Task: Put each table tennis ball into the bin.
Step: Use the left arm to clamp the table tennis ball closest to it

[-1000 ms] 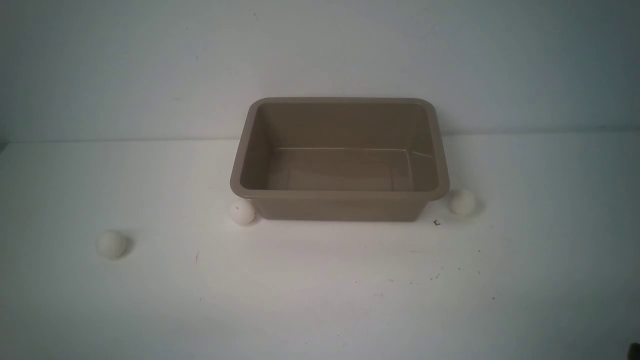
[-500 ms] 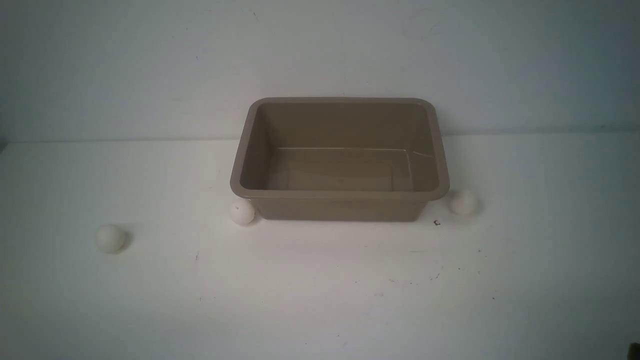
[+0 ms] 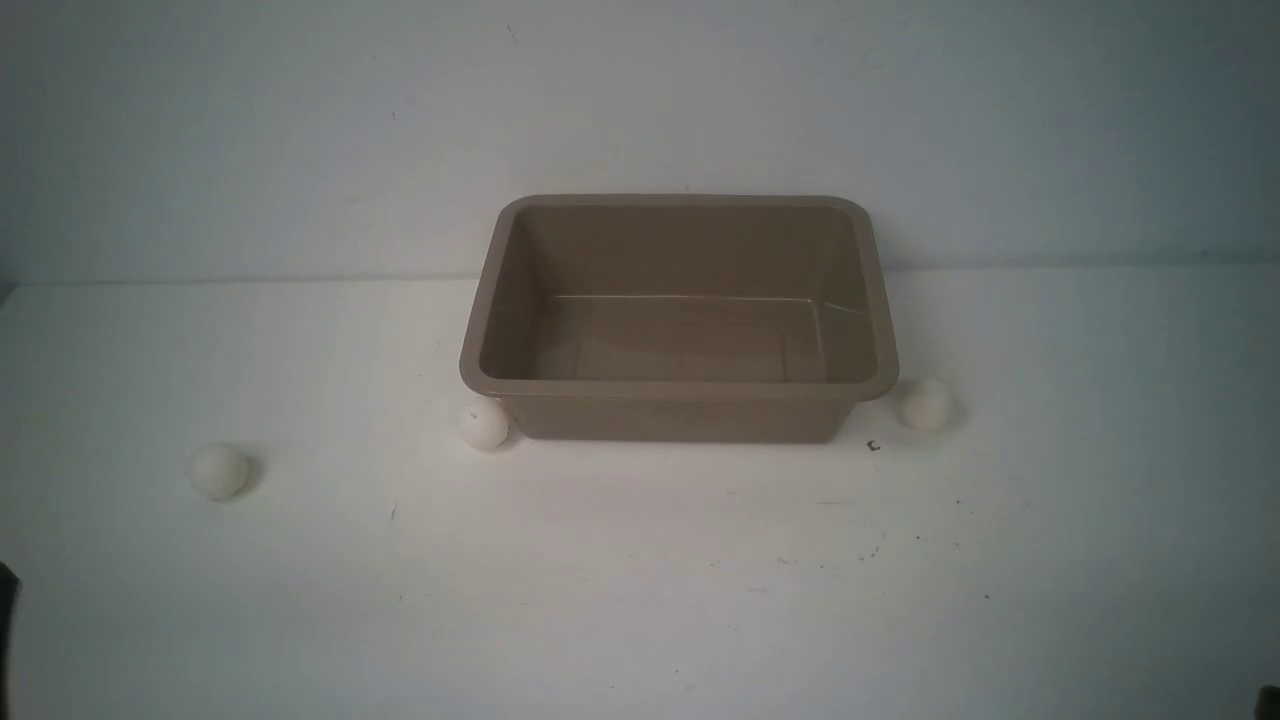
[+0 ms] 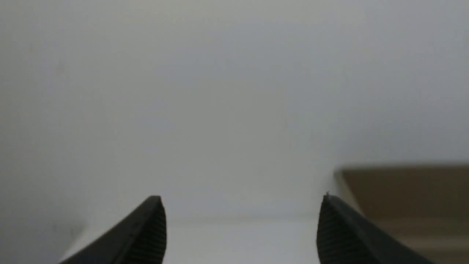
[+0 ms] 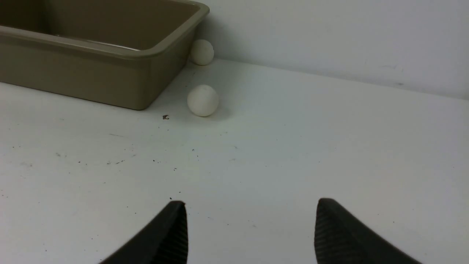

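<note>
Left gripper (image 4: 242, 200): jaws spread wide, nothing between, one end of the bin (image 4: 410, 183) just in view. Right gripper (image 5: 251, 202): parted, empty, well above the worktop (image 5: 329, 146), facing the near ball (image 5: 202, 100) off the bin's front right corner. Rear ball (image 5: 201, 52) just beside its back right corner. Corner ball (image 3: 484, 424) just beside the front left corner. Lone ball (image 3: 219, 471) well apart, toward the worktop's left edge. Bin empty. Likely step: reach. Descend straight over one ball, centre it between the jaws, close gently, avoid nudging. Tiny dark mark on corner ball: unreadable.
</note>
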Action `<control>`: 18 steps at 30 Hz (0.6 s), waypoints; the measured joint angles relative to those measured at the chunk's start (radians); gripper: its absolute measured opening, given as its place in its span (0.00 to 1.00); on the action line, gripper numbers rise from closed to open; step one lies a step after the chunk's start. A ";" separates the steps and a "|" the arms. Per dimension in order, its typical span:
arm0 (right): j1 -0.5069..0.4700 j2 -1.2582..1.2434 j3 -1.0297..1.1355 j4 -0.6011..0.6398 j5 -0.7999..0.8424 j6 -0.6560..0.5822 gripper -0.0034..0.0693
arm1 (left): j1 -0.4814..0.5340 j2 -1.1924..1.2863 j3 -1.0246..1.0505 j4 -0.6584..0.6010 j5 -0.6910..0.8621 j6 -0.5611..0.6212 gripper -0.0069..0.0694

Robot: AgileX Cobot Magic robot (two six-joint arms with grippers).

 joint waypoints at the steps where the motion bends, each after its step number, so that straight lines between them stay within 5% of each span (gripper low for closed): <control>1: 0.000 0.000 0.000 0.000 0.000 0.000 0.64 | 0.000 0.000 -0.026 0.006 -0.020 -0.001 0.74; 18: 0.000 0.000 0.000 0.000 0.000 0.000 0.64 | 0.000 -0.007 -0.390 0.079 0.230 -0.006 0.74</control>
